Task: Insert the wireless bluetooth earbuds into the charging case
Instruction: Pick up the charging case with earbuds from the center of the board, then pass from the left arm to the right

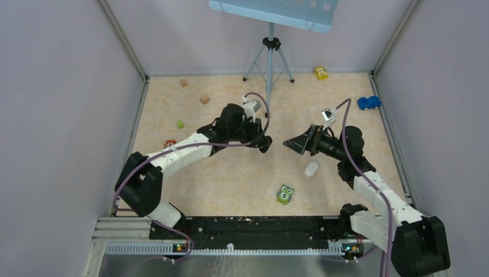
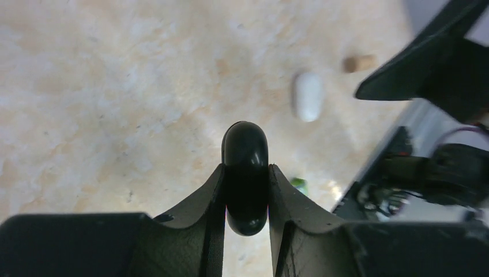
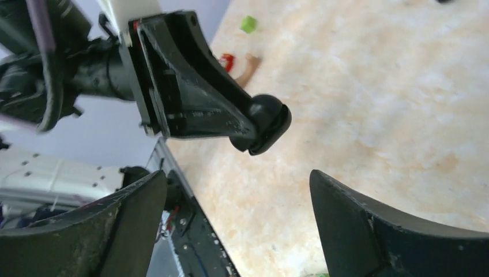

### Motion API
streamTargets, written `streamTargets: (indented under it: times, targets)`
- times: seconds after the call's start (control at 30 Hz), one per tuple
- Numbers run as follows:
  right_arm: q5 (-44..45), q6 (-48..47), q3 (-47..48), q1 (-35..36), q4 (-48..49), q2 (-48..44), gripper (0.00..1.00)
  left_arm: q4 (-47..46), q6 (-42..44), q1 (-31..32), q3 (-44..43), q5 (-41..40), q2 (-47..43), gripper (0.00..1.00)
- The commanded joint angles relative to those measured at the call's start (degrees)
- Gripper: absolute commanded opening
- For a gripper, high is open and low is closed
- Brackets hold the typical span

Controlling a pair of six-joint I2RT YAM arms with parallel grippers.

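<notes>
A black pebble-shaped charging case (image 2: 245,141) is pinched edge-on between the fingers of my left gripper (image 2: 246,168), held above the table with its lid closed. In the right wrist view the same case (image 3: 268,121) pokes out of the left fingers (image 3: 196,98). My right gripper (image 3: 237,173) faces it from a short gap away, jaws wide and empty. From above, the left gripper (image 1: 266,143) and the right gripper (image 1: 288,143) point at each other mid-table. A white case (image 1: 311,168) lies on the table below the right gripper. No earbuds are in view.
An owl toy (image 1: 285,194) lies near the front. A green cube (image 1: 180,124), two wooden cubes (image 1: 204,99), and a red item (image 1: 169,142) are on the left. A blue car (image 1: 368,103), yellow car (image 1: 320,73) and tripod (image 1: 270,52) stand at the back.
</notes>
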State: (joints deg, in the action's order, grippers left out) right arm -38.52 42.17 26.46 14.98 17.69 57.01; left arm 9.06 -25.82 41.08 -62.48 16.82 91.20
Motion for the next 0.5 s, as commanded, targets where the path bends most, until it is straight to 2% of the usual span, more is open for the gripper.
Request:
streamTargets:
  times: [0.0,0.03,0.13,0.27,0.47]
  targets:
    - [-6.6,2.2,1.3,-0.6,1.2,-6.1,0.94,-18.6,-10.7,-3.5,6.3,21.7,-10.8,0.19]
    - [-9.1,5.7,0.5,-0.6,7.3,-6.8,0.96,-26.5,-14.2,-4.0,9.0,25.5,-13.7,0.19]
    - [-12.1,17.6,-2.2,-0.6,23.2,-7.4,0.98,-43.1,-24.8,-5.1,15.1,30.4,-18.1,0.18]
    - [-13.4,30.1,-5.5,-0.6,46.6,-6.2,0.97,-55.8,-35.8,-6.1,17.5,36.3,-18.5,0.16]
    - [-15.3,38.6,-6.8,-0.6,67.9,-2.8,0.93,-77.2,-53.8,-6.3,17.5,40.8,-13.3,0.14]
